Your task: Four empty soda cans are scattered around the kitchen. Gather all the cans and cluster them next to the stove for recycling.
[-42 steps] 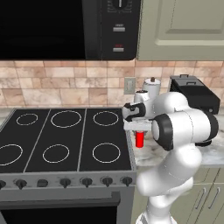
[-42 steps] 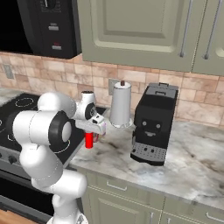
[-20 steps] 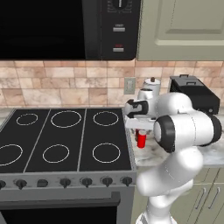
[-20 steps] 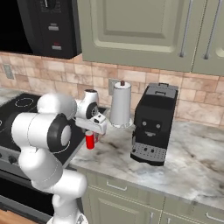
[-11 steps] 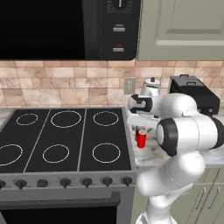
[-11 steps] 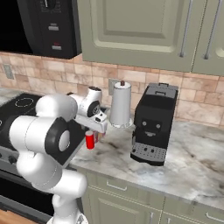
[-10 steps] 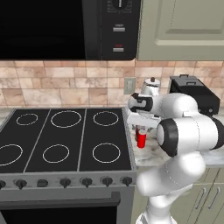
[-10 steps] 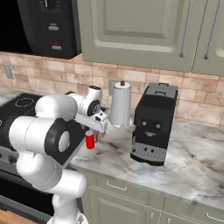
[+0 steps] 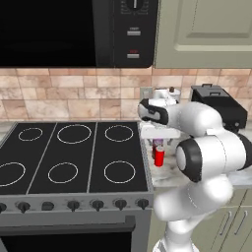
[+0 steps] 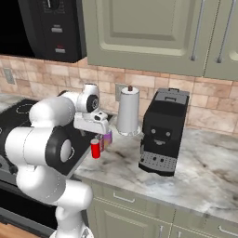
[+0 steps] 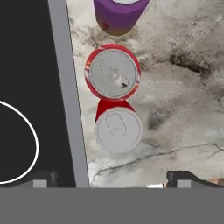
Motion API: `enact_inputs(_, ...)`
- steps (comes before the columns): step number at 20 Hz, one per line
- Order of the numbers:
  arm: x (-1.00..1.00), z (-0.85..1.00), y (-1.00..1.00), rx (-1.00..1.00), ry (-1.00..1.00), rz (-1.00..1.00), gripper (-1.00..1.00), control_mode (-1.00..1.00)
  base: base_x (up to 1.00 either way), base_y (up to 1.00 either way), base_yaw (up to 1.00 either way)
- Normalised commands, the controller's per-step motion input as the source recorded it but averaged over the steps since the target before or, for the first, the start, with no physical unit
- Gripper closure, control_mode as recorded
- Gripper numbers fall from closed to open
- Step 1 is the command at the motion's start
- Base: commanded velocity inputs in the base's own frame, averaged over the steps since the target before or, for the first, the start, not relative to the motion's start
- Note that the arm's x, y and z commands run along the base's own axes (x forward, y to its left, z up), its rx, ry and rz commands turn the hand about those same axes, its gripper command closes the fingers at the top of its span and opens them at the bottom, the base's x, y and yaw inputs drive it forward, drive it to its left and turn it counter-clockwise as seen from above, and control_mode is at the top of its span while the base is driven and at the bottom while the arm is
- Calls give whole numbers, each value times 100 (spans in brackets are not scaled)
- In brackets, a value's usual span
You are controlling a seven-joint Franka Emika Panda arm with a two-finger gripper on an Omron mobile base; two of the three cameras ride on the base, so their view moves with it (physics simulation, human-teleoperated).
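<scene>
While the tool (image 11: 111,177) hangs spread, two red cans (image 11: 113,72) stand upright, tops up.

Gripper (image 11: 112,177) now higher above red can (image 11: 118,130), off it; jaws wider; arm elbow lowered.

Both base views look forward and down from behind the arm, left and right, sharing the stove (image 9: 74,157) edge and counter (image 10: 195,172). The hand view looks straight down, close over that same counter strip.
</scene>
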Motion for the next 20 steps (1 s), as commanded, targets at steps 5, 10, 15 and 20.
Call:
enact_inputs(5,-81,13,2,-2,1,-2,-100,-100,0,0,0)
enact_inputs(10,-79,18,12,0,-4,-4,-100,-100,0,0,0)
enact_inputs(15,-48,3,46,0,-17,-5,-100,-100,0,0,0)
enact_inputs(20,-20,-6,15,0,-20,1,-100,-100,0,0,0)
